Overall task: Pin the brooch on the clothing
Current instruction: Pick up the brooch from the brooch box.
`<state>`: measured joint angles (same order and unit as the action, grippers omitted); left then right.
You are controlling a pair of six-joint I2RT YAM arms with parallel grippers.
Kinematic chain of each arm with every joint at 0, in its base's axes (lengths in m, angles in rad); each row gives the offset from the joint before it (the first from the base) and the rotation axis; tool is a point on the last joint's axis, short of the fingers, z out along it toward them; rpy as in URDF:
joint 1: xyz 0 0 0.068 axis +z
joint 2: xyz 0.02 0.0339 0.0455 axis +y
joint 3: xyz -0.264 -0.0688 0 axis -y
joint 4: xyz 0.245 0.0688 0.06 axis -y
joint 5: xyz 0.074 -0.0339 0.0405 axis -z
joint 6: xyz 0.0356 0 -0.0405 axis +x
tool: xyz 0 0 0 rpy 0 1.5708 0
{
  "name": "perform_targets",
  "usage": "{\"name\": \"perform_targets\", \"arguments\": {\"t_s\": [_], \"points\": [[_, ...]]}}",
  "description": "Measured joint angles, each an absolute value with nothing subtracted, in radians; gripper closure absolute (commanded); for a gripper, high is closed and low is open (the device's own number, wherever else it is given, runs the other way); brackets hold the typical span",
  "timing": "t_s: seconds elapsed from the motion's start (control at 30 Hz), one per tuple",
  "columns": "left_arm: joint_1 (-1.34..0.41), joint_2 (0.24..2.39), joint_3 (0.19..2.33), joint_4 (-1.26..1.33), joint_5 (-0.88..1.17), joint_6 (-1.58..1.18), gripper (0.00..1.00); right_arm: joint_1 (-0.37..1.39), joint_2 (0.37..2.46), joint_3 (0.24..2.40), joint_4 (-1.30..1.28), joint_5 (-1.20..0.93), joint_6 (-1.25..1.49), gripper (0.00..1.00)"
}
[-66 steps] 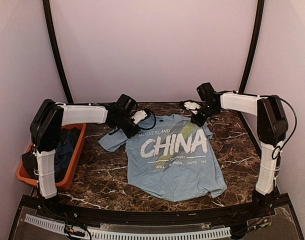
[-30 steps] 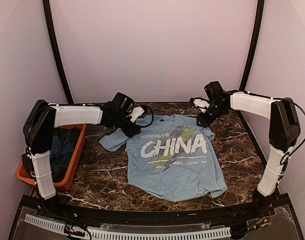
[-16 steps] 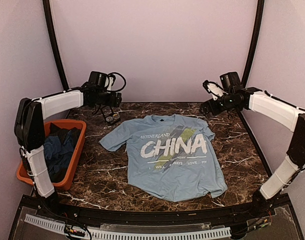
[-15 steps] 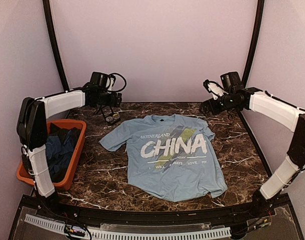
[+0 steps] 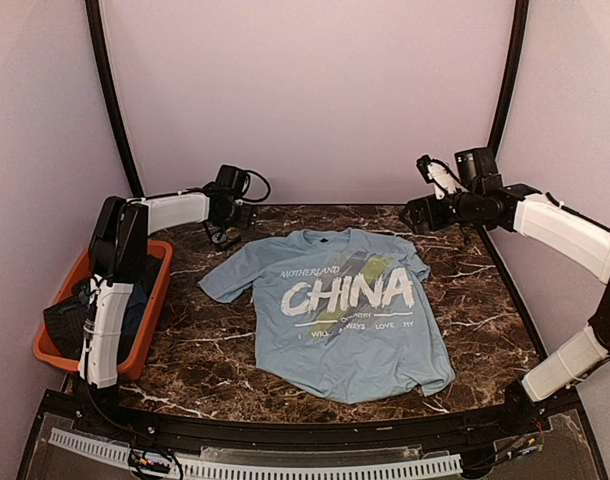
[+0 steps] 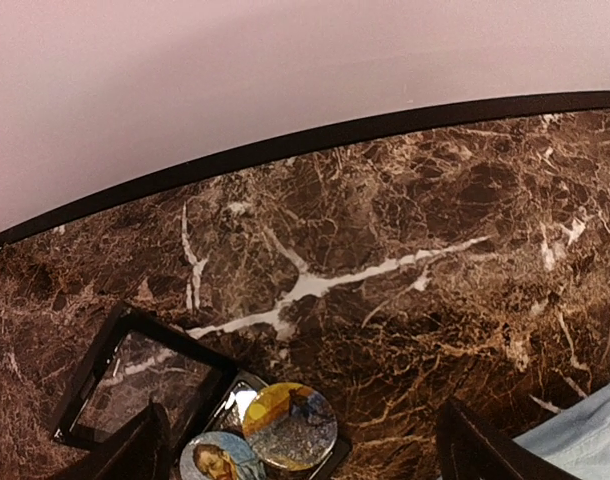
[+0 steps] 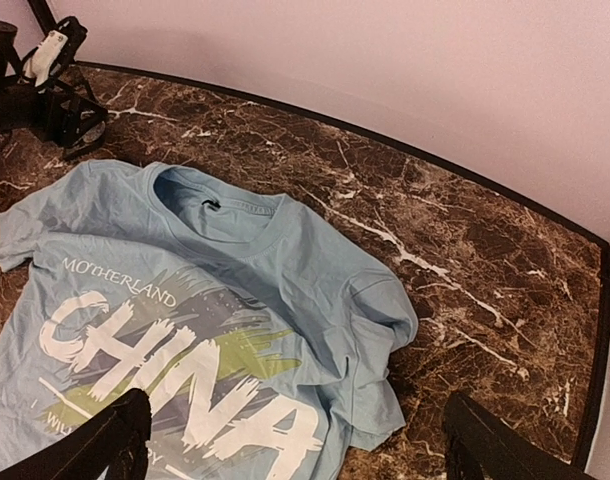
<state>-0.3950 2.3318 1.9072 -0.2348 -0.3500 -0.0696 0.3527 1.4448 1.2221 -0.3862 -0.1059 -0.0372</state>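
Dark brown marble table with white veins, set inside pale lilac walls. The brooch, a small round disc with a yellow and blue picture, lies at the far left of the table. It rests in an open black-framed case whose clear lid is folded back to the left. A second disc showing a portrait touches it on the near side.

The left gripper hangs over the case with its jaws spread wide and nothing held. In the left wrist view its black fingers stand on either side of the case and brooch. They do not touch the case.

The shirt, light blue with big white "CHINA" lettering, lies flat and face up in the middle of the table, collar toward the back wall. One sleeve reaches toward the case, and the brooch sits apart from it in its case.

The right gripper hovers above the far right of the table, near the shirt's other shoulder. Its jaws are wide apart and empty, and its fingers are clear of the lettering.

An orange bin of dark blue clothes sits at the left edge.
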Motion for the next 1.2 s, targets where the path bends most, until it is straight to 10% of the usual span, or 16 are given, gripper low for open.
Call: {"name": "perform_targets", "arguments": {"t_s": [1.2], "points": [[-0.384, 2.502, 2.086, -0.357, -0.355, -0.198, 0.2, 0.353, 1.365, 1.194, -0.343, -0.146, -0.014, 0.01]]}}
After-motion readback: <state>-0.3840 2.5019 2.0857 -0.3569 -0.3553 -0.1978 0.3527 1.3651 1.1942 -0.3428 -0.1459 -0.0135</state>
